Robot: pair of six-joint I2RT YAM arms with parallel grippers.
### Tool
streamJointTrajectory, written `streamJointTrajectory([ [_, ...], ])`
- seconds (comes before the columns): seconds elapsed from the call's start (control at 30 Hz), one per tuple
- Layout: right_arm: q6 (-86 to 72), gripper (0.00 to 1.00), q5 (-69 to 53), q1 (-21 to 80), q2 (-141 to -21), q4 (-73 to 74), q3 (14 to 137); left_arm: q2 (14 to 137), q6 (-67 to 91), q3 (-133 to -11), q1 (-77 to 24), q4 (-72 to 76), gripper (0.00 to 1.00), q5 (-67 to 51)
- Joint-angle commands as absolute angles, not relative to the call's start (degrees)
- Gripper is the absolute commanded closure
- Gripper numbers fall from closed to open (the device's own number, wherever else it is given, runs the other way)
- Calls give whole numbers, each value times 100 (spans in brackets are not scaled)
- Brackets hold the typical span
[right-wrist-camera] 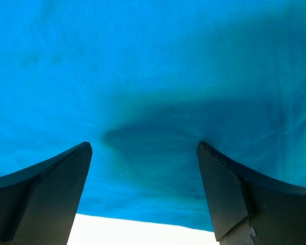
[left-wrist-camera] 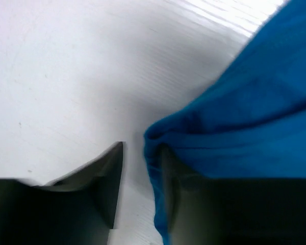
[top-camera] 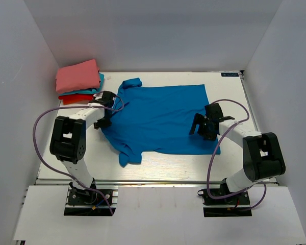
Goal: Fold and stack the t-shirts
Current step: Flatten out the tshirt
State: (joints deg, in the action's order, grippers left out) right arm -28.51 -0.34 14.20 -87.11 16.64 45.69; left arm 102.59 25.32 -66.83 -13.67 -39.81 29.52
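The royal-blue t-shirt (top-camera: 160,117) lies spread flat in the middle of the table. My left gripper (top-camera: 104,120) is low at the shirt's left edge. In the left wrist view it (left-wrist-camera: 142,173) is open, and a folded rim of the blue shirt (left-wrist-camera: 245,112) lies between the jaws, against the right finger (left-wrist-camera: 169,178). My right gripper (top-camera: 198,126) hovers over the shirt's right part. In the right wrist view it (right-wrist-camera: 144,153) is wide open and empty above the blue cloth (right-wrist-camera: 153,66). The salmon-pink shirt (top-camera: 77,75) tops the folded pile, over the teal (top-camera: 100,81) and red (top-camera: 75,98) ones.
White walls close in the table (top-camera: 229,92) on the left, back and right. The folded pile stands at the back left corner, just behind my left arm. Purple cables loop beside both arms.
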Motion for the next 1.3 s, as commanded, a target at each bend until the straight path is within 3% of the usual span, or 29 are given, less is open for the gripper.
streamJointTrajectory([
  [0.0,-2769,10,255,1327,-8974,2100,4526,9975,2461,-6653,-1090,-3831,50,2804],
  [0.1,-2699,10,237,1345,-8965,2101,4544,10028,2688,-6776,-915,-4060,34,2856],
  [0.2,-2506,10,115,1353,-8912,2057,4614,9941,2856,-6925,-774,-4254,29,2471],
  [0.27,-2426,10,70,1371,-8877,2030,4649,9826,2735,-7057,-773,-4035,11,2216],
  [0.33,-2365,10,70,1371,-8790,1995,4658,9773,2681,-7433,-773,-4034,0,2154],
  [0.43,-2320,10,62,1362,-8693,1969,4684,9940,2244,-8004,-949,-3912,0,2048],
  [0.57,-2267,10,-113,1362,-8754,1960,4737,10204,1434,-8121,-1081,-2940,0,689],
  [0.67,-2276,10,-158,1354,-8885,1942,4799,10607,1022,-8410,-1187,-2646,0,335],
  [0.97,-2311,10,-211,1354,-9158,1907,4869,12549,721,-10808,-1617,-3383,0,904],
  [1.13,-2355,10,-132,1345,-9211,1785,4825,13156,668,-11373,-1617,-3621,3,1125],
  [1.27,-2382,10,-79,1362,-9334,1881,4851,13210,615,-11373,-1617,-3621,11,1125],
])
